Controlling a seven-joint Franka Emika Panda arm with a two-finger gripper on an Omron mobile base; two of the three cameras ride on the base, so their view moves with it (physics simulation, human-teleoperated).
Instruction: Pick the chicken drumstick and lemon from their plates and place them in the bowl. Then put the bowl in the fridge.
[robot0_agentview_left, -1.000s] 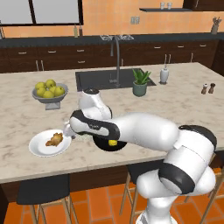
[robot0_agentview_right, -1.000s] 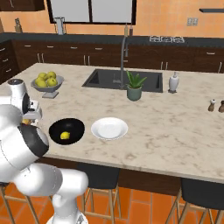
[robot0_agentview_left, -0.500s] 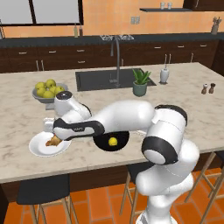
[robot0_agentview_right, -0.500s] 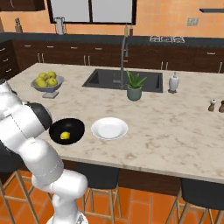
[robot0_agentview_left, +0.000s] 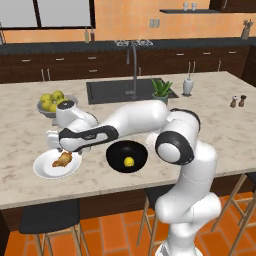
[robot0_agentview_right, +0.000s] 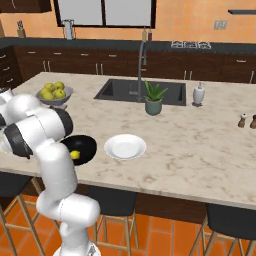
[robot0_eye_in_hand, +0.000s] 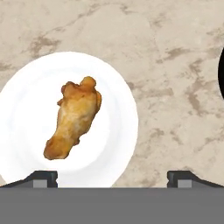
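1. Pincer status: the gripper (robot0_eye_in_hand: 112, 177) hangs above the left-hand plate (robot0_eye_in_hand: 114, 144) with its jaws spread to full width and nothing between them. The wide setting leaves clearance for the lumpy meat to pass between the fingertips (robot0_eye_in_hand: 43, 177) on descent.

2. Chicken drumstick (robot0_eye_in_hand: 73, 117): lies flat near the middle of that plate, thick end away from the fingertips, narrow end toward them. In the hand view it sits to one side of the midline between the tips, so a sideways correction appears necessary before lowering.

3. Lemon (robot0_agentview_left: 129, 161): rests at the bottom of the black bowl (robot0_agentview_left: 112, 159). That half of the loading step looks complete.

4. Second plate (robot0_agentview_right: 125, 147): stands bare on the counter (robot0_agentview_right: 200, 145), just beside the bowl on the side opposite the drumstick plate.

5. Layout logic: the bowl sits between the two plates near the counter's front edge, keeping each transfer short.

6. Arm (robot0_agentview_left: 135, 120): reaches low across the counter, over the bowl, to place the hand above the drumstick.

7. Remaining work, as judged: grasp the drumstick, drop it in the bowl, carry the bowl to the fridge.
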